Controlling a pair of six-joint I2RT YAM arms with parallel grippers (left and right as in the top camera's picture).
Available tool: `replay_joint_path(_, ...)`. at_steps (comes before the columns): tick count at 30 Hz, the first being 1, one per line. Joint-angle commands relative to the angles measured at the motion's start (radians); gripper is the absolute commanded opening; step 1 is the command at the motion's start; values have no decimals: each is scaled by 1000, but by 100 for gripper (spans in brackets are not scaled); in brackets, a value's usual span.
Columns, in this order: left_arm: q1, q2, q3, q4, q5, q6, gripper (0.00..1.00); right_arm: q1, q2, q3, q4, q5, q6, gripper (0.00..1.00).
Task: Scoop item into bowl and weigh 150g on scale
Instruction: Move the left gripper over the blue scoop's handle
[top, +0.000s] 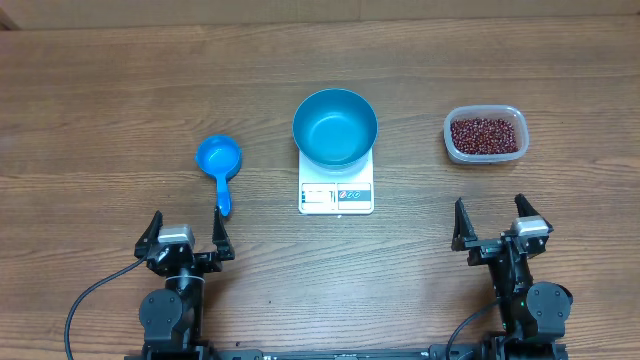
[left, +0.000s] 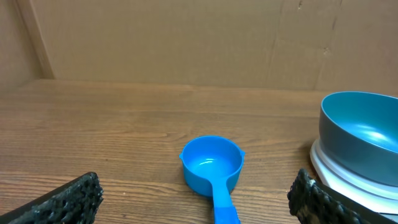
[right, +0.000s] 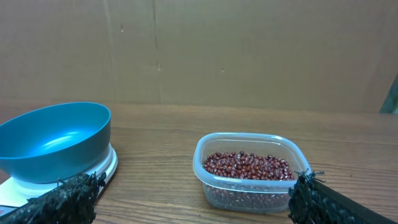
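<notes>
An empty blue bowl (top: 335, 125) sits on the white scale (top: 336, 194) at the table's middle; it also shows as the bowl (left: 364, 130) and the bowl (right: 53, 140). Dark red-brown beans (top: 484, 134) fill a clear tub (top: 485, 157) at the right, the same beans (right: 247, 165) in the right wrist view. A small blue scoop (top: 219, 161) lies left of the scale, handle toward me, seen as the scoop (left: 212, 165). My left gripper (top: 185, 235) stands open just short of the scoop's handle. My right gripper (top: 500, 225) stands open short of the tub. Both hold nothing.
A brown cardboard wall (left: 186, 37) stands behind the wooden table (top: 100, 90). Bare wood lies between scoop, scale and tub, and between the grippers and these things.
</notes>
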Motion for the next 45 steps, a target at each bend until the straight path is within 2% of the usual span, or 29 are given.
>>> replay_joint_path(1, 5, -10, 28, 3, 2, 26, 100, 6, -6, -11, 5, -2, -5, 100)
replay_joint_path(8, 6, 0, 127, -89, -3, 115, 100, 6, -6, -11, 5, -2, -5, 100)
replay_joint_path(13, 6, 58, 205, -135, -26, 121, 100, 6, -6, -11, 5, -2, -5, 100)
replay_joint_path(29, 6, 594, 563, -171, -27, 128, 100, 6, -6, -11, 5, -2, -5, 100)
replay_joint_path(34, 29, 790, 732, -297, 6, 132, 100, 6, -6, -11, 5, -2, -5, 100)
replay_joint_path(42, 220, 1175, 1071, -596, 242, 137, 100, 6, -6, -11, 5, -2, -5, 100)
replay_joint_path(45, 248, 1289, 1171, -691, 255, 155, 99, 6, -6, -11, 5, -2, -5, 100)
